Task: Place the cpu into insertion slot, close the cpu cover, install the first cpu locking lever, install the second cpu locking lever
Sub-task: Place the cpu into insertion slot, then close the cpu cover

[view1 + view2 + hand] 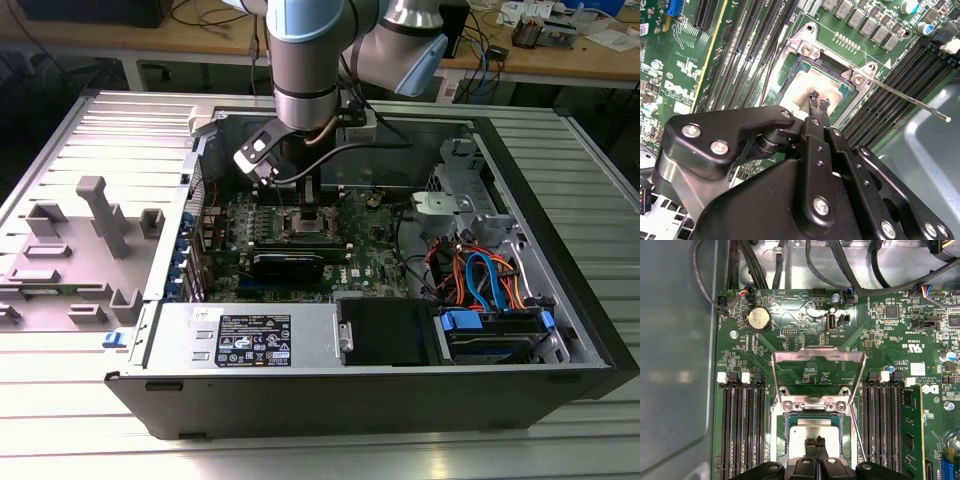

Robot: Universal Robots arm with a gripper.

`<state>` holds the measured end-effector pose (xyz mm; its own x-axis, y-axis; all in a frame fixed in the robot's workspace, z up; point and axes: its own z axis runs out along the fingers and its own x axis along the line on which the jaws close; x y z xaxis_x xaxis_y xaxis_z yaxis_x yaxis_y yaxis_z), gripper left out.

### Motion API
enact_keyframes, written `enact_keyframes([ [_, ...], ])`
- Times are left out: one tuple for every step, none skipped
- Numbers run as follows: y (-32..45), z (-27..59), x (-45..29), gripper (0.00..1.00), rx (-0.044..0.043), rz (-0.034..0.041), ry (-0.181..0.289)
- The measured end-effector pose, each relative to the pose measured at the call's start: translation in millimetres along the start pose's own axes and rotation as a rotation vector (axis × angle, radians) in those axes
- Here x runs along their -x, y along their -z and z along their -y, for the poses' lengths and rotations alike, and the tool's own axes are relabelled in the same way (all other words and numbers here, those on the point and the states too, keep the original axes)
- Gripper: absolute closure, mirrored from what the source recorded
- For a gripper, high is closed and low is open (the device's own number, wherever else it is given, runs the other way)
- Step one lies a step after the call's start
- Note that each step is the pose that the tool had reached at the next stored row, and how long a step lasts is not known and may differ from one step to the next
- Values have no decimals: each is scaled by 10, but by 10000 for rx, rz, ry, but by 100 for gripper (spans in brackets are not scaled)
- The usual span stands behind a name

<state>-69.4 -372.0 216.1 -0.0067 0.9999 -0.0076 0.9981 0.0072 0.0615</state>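
Ribbed metal table (60, 420) under an open computer case (330, 395) — inside, we see the cpu (802, 432), square and silvery-grey, lying flat in the insertion slot (783, 440). We find the cpu cover (817, 357) tilted up on its hinge. Our gripper (816, 442) hovers just over the cpu — jaws narrow, nearly touching, holding nothing.

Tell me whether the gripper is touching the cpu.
Cannot tell. In both wrist views the gripper overlaps the cpu, and neither shows contact or a gap plainly.
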Motion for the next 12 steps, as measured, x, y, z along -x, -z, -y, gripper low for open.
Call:
enact_keyframes([
  [0, 0, 0, 89, 0, 0, 0],
  [2, 0, 0, 89, -1, 1, 0],
  [4, 0, 0, 89, -1, 1, 0],
  [4, 0, 0, 89, -1, 2, 0],
  [4, 0, 0, 89, -1, 1, 0],
  [4, 0, 0, 89, -1, 1, 0],
  [4, 0, 0, 89, 0, 1, 0],
  [5, 0, 0, 89, -1, 1, 0],
  [7, 0, 0, 89, -2, 2, 0],
  [15, 0, 1, 89, -2, 3, 0],
  [24, -1, 0, 89, -1, 2, 0],
  [34, -2, 1, 89, -1, 3, 0],
])
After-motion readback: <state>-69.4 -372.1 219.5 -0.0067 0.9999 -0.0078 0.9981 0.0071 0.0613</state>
